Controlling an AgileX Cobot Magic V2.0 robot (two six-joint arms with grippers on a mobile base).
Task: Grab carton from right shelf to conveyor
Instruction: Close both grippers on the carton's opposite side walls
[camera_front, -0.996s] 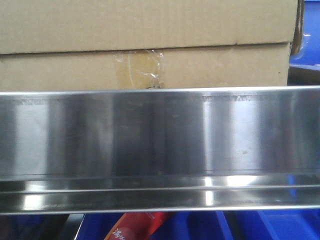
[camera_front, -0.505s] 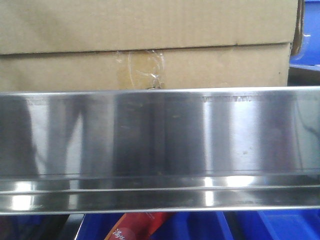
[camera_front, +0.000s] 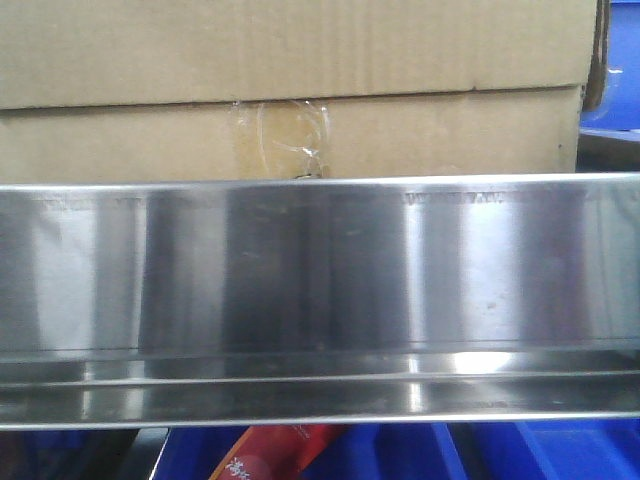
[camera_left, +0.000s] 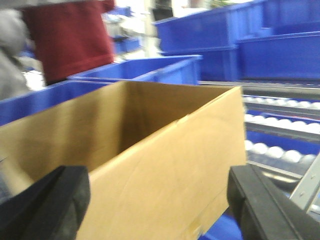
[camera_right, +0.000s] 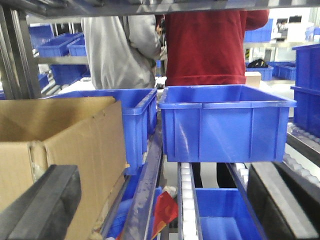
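Item: one carton (camera_front: 450, 130), plain brown cardboard, open at the top.
Location: on the shelf (camera_front: 320, 270), right behind its shiny steel front lip.
Markings: one patch of clear tape (camera_front: 290, 130) on the near face, with a small tear below it at the lip. One horizontal edge runs across the face above the tape.
Left end effector (camera_left: 155, 200): jaws spread wide. The carton's near wall fills the gap between the two black fingers (camera_left: 50, 205). Whether either finger touches the cardboard cannot be told.
Right end effector (camera_right: 165, 197): jaws spread wide, with nothing held between its two fingers. The carton stands to the left, and the left finger overlaps its lower corner in the wrist view. Contact cannot be told.
Hidden or cut off: the steel lip covers the carton's bottom edge in the front view, and the carton's left and top run out of that view. All four fingers are cropped by the lower frame edges. The left wrist view is blurred.
Blue bins (camera_right: 225, 125): two side by side to the right of the carton, one on the level below, more farther off. The full number cannot be counted.
Roller tracks (camera_left: 270, 150): rows of white rollers to the right of the carton, number unclear.
Red packet (camera_right: 164, 212): one, low, below the shelf level, partly hidden.
People: two, far behind the bins, a person in red (camera_right: 210, 45) and a person in grey (camera_right: 120, 50), heads out of frame.
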